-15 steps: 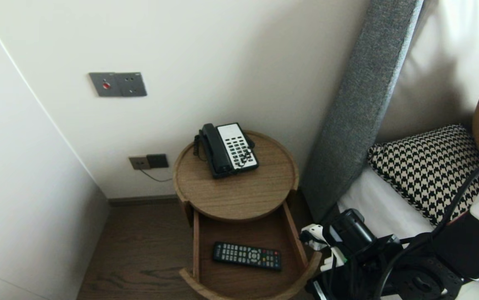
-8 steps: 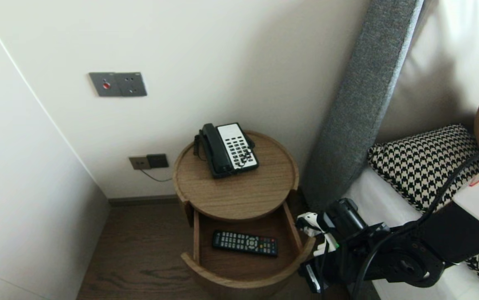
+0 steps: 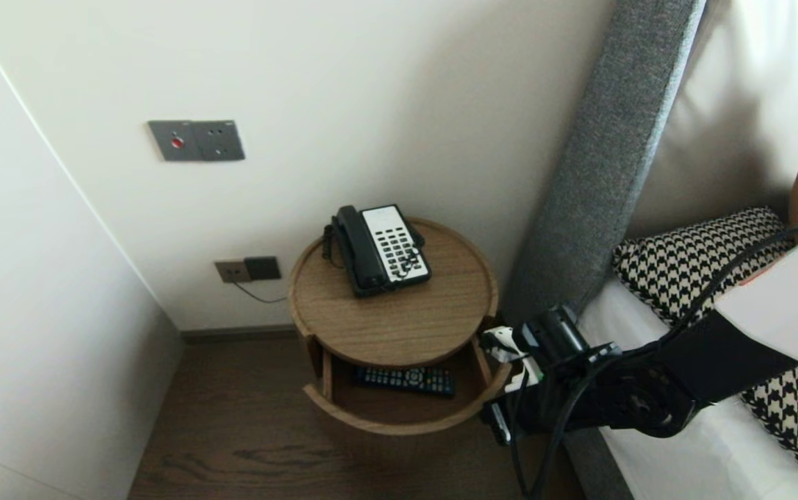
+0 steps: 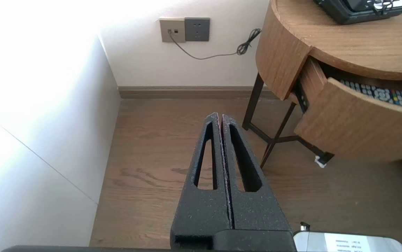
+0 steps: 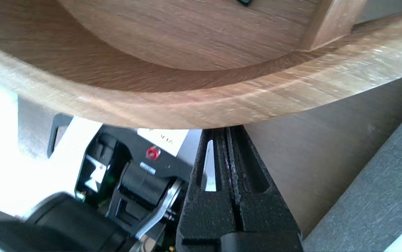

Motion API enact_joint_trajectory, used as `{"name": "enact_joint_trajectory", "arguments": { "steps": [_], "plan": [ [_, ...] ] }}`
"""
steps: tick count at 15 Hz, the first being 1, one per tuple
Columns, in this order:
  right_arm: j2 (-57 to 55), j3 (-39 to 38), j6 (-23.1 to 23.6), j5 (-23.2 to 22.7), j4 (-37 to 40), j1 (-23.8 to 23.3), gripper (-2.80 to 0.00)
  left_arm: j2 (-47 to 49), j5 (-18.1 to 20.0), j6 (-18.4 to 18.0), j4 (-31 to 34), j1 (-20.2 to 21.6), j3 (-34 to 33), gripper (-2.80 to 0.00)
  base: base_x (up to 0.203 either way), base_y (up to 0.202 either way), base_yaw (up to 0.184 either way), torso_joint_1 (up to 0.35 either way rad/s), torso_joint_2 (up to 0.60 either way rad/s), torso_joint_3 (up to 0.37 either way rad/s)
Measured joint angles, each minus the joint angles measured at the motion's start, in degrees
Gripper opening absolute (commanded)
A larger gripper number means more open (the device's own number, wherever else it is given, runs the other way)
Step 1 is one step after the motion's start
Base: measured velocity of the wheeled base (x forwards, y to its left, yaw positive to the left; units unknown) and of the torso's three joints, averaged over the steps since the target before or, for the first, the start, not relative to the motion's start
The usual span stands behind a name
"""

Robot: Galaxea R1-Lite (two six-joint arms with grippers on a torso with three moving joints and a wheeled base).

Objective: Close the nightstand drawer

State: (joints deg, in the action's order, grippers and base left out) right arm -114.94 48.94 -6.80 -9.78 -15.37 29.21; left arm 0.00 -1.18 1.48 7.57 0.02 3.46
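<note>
Our right gripper [image 5: 226, 130], fingers pressed together, sits against the front of the drawer [image 3: 392, 422], half open under the worktop [image 3: 399, 326], remote [image 3: 404, 379] inside. Our left gripper [image 4: 219, 115] hangs parked, fingers together.

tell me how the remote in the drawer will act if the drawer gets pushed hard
The remote looks like a thin, rigid plastic bar lying flat, so it probably won't roll or tip. It lies loose on the smooth wooden floor of the drawer, so a sharp shove may slide it. It is likely light and easy to shift.
</note>
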Motion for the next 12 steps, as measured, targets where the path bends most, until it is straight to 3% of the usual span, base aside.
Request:
{"name": "enact_joint_trajectory", "arguments": {
  "steps": [12],
  "plan": [
    [-4.9,8.2,1.4,-0.1,0.4,-2.2,-2.80,0.0,0.0,0.0,0.0,0.0,0.0,-2.80,0.000,0.000,0.000,0.000,0.00,0.000]
  ]
}}
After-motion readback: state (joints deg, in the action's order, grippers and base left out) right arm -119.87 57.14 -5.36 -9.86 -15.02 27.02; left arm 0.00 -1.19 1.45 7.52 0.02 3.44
